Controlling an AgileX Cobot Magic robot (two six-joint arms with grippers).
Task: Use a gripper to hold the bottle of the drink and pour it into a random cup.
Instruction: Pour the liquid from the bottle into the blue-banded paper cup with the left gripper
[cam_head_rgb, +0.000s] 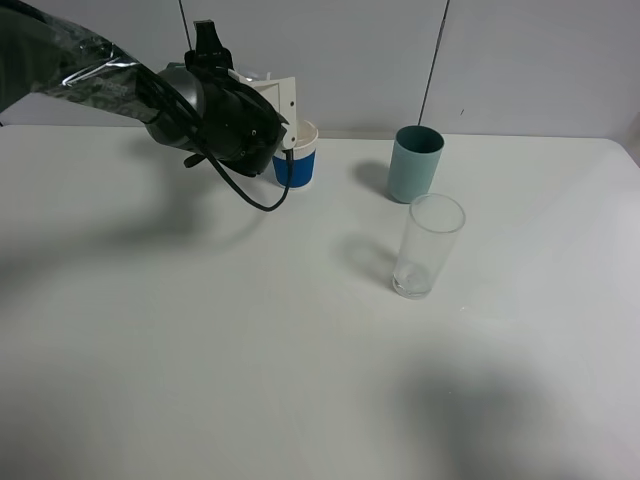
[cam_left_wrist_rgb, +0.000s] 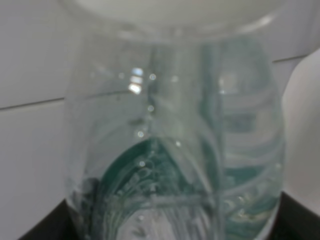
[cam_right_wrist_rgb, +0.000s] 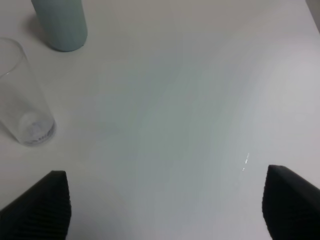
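In the exterior high view my left gripper (cam_head_rgb: 240, 125) hangs over the white paper cup with the blue band (cam_head_rgb: 296, 160) at the back of the table, and its black body hides the bottle there. The left wrist view is filled by the clear bottle (cam_left_wrist_rgb: 170, 150), held between the dark fingers (cam_left_wrist_rgb: 47, 227). Small bubbles of the clear drink (cam_left_wrist_rgb: 142, 165) show inside it. Whether any flows into the cup I cannot tell. My right gripper (cam_right_wrist_rgb: 165, 210) stands open over bare table, its black fingertips (cam_right_wrist_rgb: 37, 207) far apart.
A teal cup (cam_head_rgb: 414, 163) stands to the right of the paper cup, and an empty tall clear glass (cam_head_rgb: 428, 246) stands in front of it. Both also show in the right wrist view, teal cup (cam_right_wrist_rgb: 60, 22) and glass (cam_right_wrist_rgb: 22, 95). The white table (cam_head_rgb: 200, 340) spreads in front.
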